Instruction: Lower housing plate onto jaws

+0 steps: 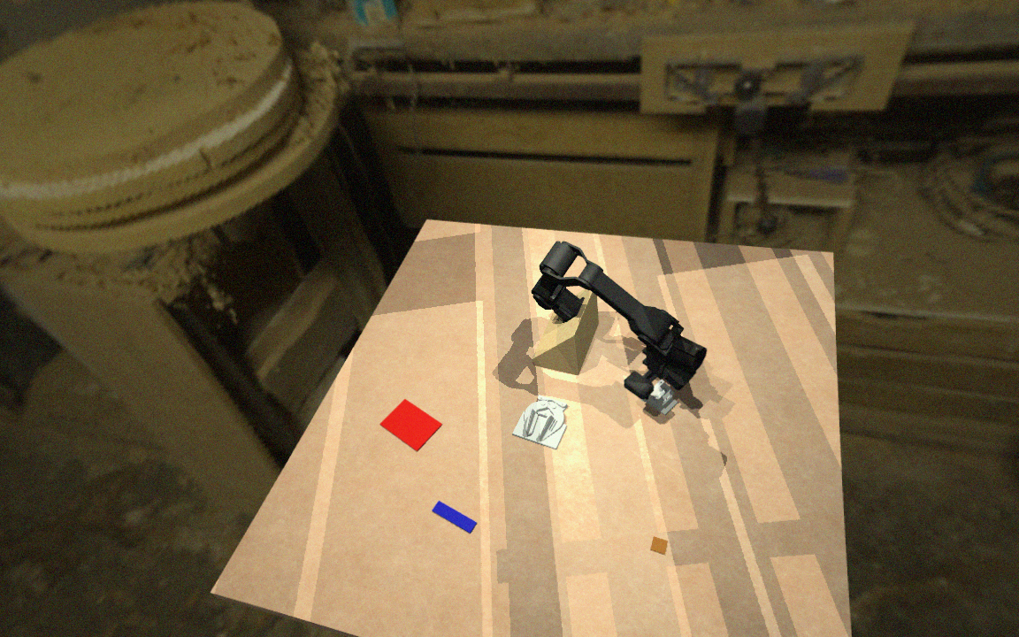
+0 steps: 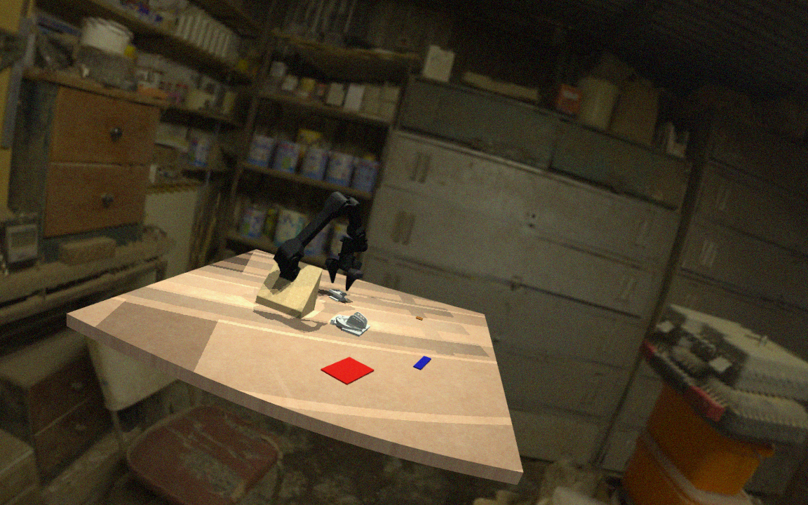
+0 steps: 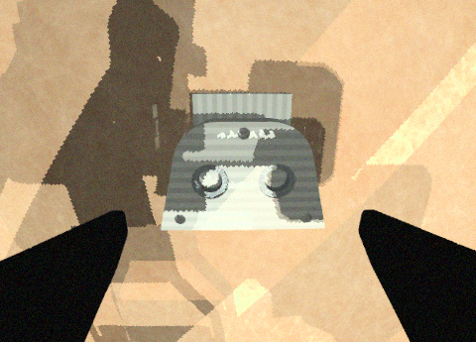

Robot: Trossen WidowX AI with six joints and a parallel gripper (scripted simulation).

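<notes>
The grey-white housing plate point(image 1: 662, 400) point(image 2: 337, 294) point(image 3: 243, 203) lies under my hand, with two round features, small dark holes, and a ribbed strip beyond its rounded end. My gripper point(image 2: 340, 285) point(image 3: 245, 222) is open and empty above it; in the wrist view the black fingertips stand wide to its left and right. The pale base point(image 1: 555, 440) point(image 2: 357, 331) lies apart from the plate, nearer the middle of the table, with two upright jaws on it. The pins and jaw stubs are too small to make out.
The arm stands on a yellowish wedge block point(image 1: 564, 360) point(image 2: 284, 301), beside the base. A red square point(image 1: 411, 425) point(image 2: 347, 370), a blue strip point(image 1: 454, 516) point(image 2: 421, 362) and a small orange square point(image 1: 658, 545) point(image 2: 419, 318) lie farther out on the table. Shadows cross the table top.
</notes>
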